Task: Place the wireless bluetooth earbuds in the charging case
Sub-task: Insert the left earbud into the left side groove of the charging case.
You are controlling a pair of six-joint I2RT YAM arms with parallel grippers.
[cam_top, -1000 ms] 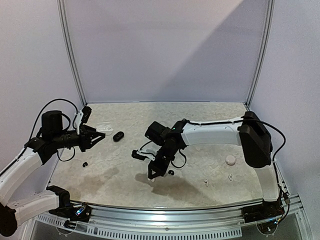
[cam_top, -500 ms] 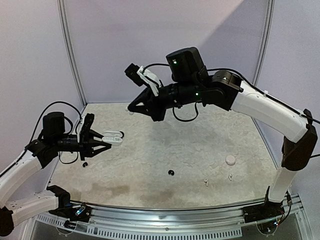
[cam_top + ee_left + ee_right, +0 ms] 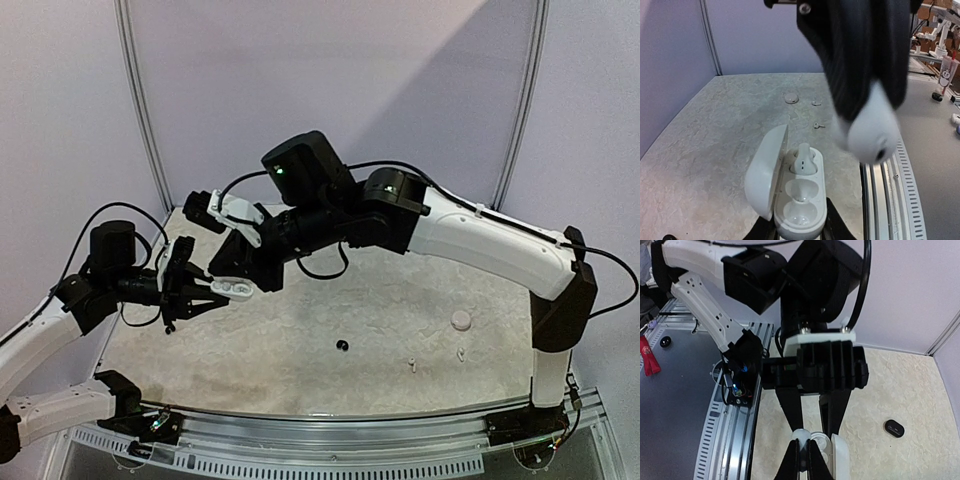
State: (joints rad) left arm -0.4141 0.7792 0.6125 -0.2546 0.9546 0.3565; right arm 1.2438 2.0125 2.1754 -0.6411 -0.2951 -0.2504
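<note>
Hovering right tool over case rim

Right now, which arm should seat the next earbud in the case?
Right. The left claw is busy holding the open case, one earbud seated, room for another; the right claw hovers right at it.

Around my work: a pale stone-patterned table boxed in by lilac walls.

From above, I see the marbled beige table filling the middle of the frame, a plain lilac back wall behind it, a slim metal post at upper left and another at upper right. A slotted aluminium rail runs along the bottom edge. At my left camera's right edge stands a cup with a cartoon face; at my right camera's left edge hangs a red strap over grey floor.
</note>
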